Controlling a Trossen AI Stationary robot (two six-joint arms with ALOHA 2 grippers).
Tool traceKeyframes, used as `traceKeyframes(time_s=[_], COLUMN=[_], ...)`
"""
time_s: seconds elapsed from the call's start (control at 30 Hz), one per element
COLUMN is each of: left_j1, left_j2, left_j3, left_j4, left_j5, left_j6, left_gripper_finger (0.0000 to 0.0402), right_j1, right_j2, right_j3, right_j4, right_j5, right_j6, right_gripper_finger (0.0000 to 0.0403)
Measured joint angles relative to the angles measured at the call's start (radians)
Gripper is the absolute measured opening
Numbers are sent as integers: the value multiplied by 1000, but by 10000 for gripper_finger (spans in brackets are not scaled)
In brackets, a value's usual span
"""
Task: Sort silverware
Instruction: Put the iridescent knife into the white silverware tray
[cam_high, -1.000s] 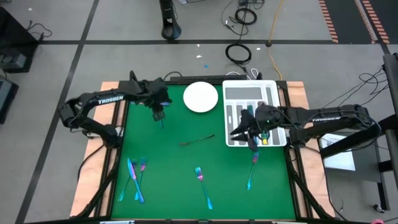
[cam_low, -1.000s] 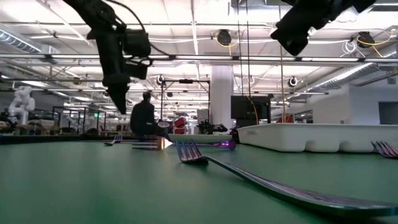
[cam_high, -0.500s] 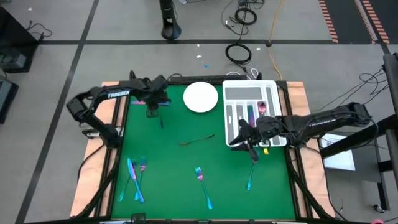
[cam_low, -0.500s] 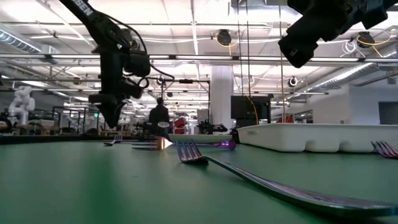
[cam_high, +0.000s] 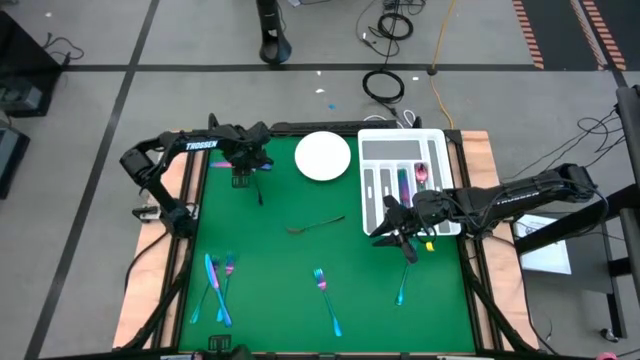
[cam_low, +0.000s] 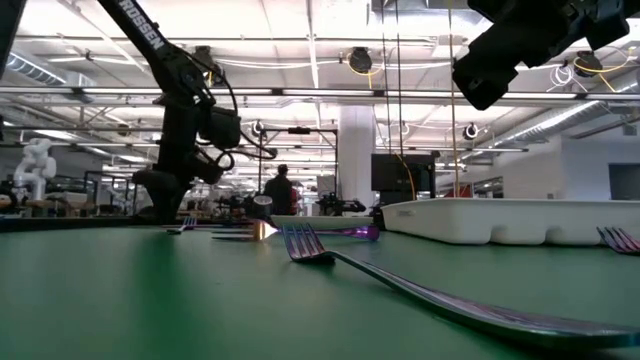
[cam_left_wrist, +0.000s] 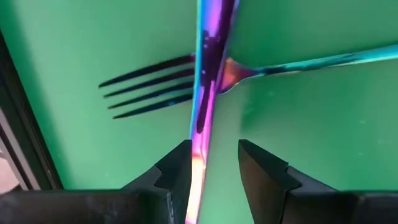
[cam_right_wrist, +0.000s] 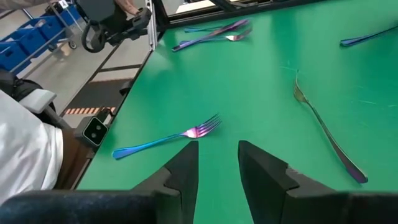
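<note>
Left wrist view, left fingers (cam_left_wrist: 214, 163) parted above iridescent purple-teal knife (cam_left_wrist: 208, 74) crossing a fork (cam_left_wrist: 186, 78), right fingers (cam_right_wrist: 217, 165) parted, empty

In the left wrist view a long iridescent utensil (cam_left_wrist: 208, 74) is running off the picture's top edge, its lower end is disappearing between the left gripper (cam_left_wrist: 214, 165) fingers, and it is covering the neck of the fork (cam_left_wrist: 180, 78) lying under it, so whether it is a knife or a handle cannot be told. That fork's handle is being cut off by the picture's edge, and from above the left gripper is hiding both pieces only in part. In the low view the nearest fork (cam_low: 400, 280) is blurring toward the bottom right corner and running out of the picture, while the right arm's gripper (cam_low: 500, 60) is being cropped by the top edge there.
</note>
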Motion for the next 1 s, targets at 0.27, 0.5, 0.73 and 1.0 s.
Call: traceKeyframes(time_s=[0.27, 0.5, 0.73, 1.0], left_j1=[38, 61, 65, 65], left_j2=[9, 9, 52, 97], left_j3=[7, 7, 11, 15], left_j4=[6, 37, 39, 32], left_j5=[14, 55, 70, 69], left_j6=[52, 88, 106, 107], left_gripper_finger=[132, 132, 132, 132], right_j1=[0, 0, 0, 0], right_j2=[3, 3, 3, 3], right_j3=[0, 0, 0, 0], right_j4=[-10, -20, -20, -20], right_j5=[0, 0, 0, 0], right_j6=[-8, -31, -31, -31], right_gripper_finger=[104, 104, 104, 104])
